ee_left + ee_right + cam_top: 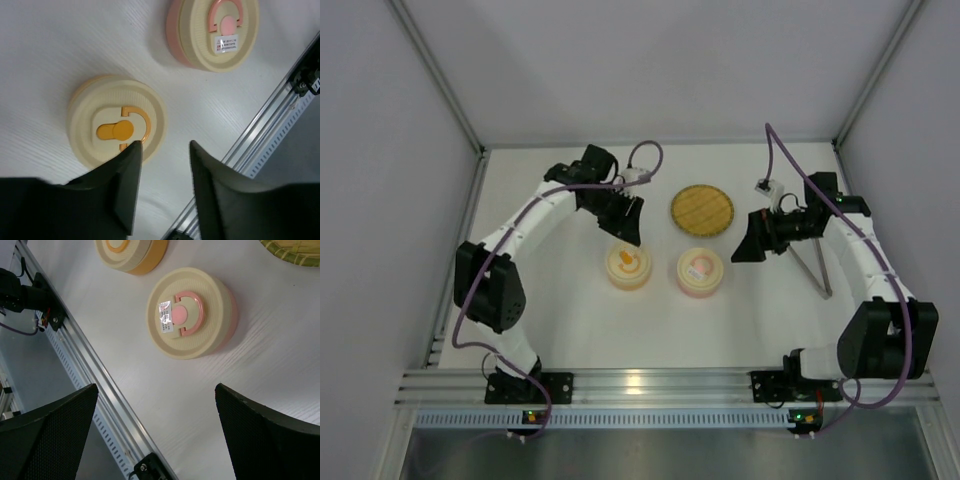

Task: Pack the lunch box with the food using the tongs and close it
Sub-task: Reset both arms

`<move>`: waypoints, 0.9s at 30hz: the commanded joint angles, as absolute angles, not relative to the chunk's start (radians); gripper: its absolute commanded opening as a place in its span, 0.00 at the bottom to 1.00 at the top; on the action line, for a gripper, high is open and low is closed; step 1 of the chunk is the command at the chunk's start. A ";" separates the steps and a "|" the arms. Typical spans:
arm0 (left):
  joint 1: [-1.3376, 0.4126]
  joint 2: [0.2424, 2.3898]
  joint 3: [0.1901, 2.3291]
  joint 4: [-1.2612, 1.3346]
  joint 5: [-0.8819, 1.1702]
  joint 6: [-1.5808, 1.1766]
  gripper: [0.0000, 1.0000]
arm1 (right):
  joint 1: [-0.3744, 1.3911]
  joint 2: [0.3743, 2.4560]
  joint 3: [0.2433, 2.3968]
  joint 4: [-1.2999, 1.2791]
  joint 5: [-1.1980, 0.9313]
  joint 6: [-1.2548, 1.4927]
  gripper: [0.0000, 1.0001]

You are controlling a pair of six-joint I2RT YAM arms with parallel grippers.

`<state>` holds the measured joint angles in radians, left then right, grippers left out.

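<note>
The pink lunch box [700,272] is sitting on the white table [570,320] with its cream lid on; a pink ring handle and a small label [165,318] are showing on top of it. Just left of the pink lunch box, and apart from it, the orange lunch box [628,266] is also sitting lidded, with an orange ring handle on its cream top. With both lids on, I cannot tell where the food is. Behind the pink lunch box, on its far side, a woven round mat [701,208] is lying flat. The tongs [817,272] are lying on the table well to the right of the pink lunch box, partly under the right forearm, with their joined tip pointing toward the near edge. The left gripper [628,228] is hovering up and to the left of the pink lunch box, over the far edge of the orange one, its jaws standing partly apart with nothing between them. The right gripper [745,245] is hanging just right of the pink lunch box, its jaws spread wide and gripping nothing.
</note>
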<state>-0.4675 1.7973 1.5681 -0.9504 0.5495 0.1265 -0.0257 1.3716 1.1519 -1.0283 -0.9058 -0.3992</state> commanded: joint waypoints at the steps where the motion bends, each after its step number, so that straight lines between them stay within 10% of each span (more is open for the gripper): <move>1: -0.410 1.661 1.628 -0.977 0.634 0.068 0.51 | -0.046 1.313 1.186 -0.971 -0.920 -0.365 0.99; 3: -0.342 1.594 1.603 -0.947 0.640 0.031 0.86 | -0.046 1.287 1.186 -0.924 -0.890 -0.321 0.99; 5: -0.243 1.543 1.537 -0.910 0.653 0.006 0.98 | -0.046 1.260 1.181 -0.869 -0.844 -0.287 0.99; 27: 0.055 1.177 1.025 -0.747 0.331 0.183 0.98 | -0.057 1.055 0.868 -0.572 -0.370 -0.198 0.99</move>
<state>0.0517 1.2160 1.0554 -0.8330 0.3943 0.1543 -0.0315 1.1065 0.8856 -0.6697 -0.4103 -0.2001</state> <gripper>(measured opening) 0.982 0.993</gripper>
